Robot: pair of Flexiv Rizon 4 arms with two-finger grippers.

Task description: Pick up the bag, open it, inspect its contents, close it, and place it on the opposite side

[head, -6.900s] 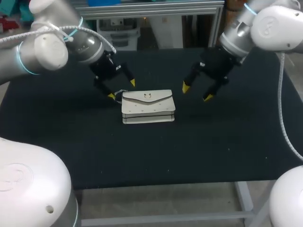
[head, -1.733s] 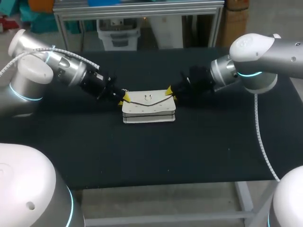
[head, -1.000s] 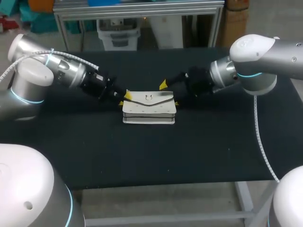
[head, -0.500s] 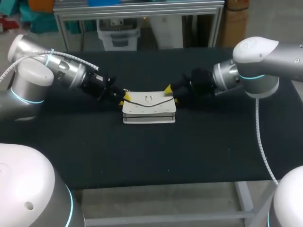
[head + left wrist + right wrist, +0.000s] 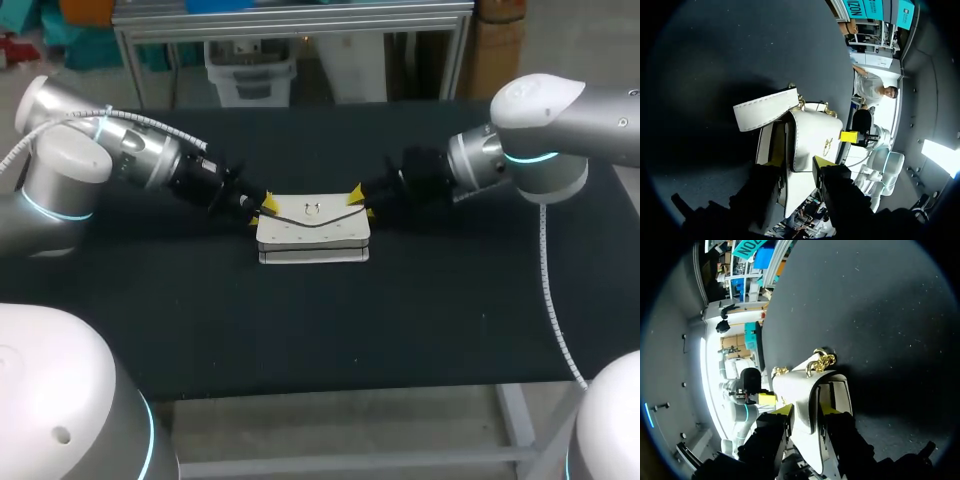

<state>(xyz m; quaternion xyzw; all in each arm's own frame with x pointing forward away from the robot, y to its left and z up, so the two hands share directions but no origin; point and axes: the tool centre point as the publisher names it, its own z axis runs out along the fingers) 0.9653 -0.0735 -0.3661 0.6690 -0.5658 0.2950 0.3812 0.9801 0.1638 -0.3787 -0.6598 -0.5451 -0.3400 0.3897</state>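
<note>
- While the white bag point(image 5: 313, 232) is lying near the middle of the black table point(image 5: 300, 330), both arms are angling in low from opposite sides.
- Left gripper point(image 5: 262, 207) is pinching the left end of the flap point(image 5: 812, 137), one finger over it and one tucked under.
- Right gripper point(image 5: 358, 198) is clasping the flap's right end likewise, its fingers narrowly apart.

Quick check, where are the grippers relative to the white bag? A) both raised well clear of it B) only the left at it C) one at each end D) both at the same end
C: the head view shows the left gripper at one end of the bag and the right gripper at the other.
</note>
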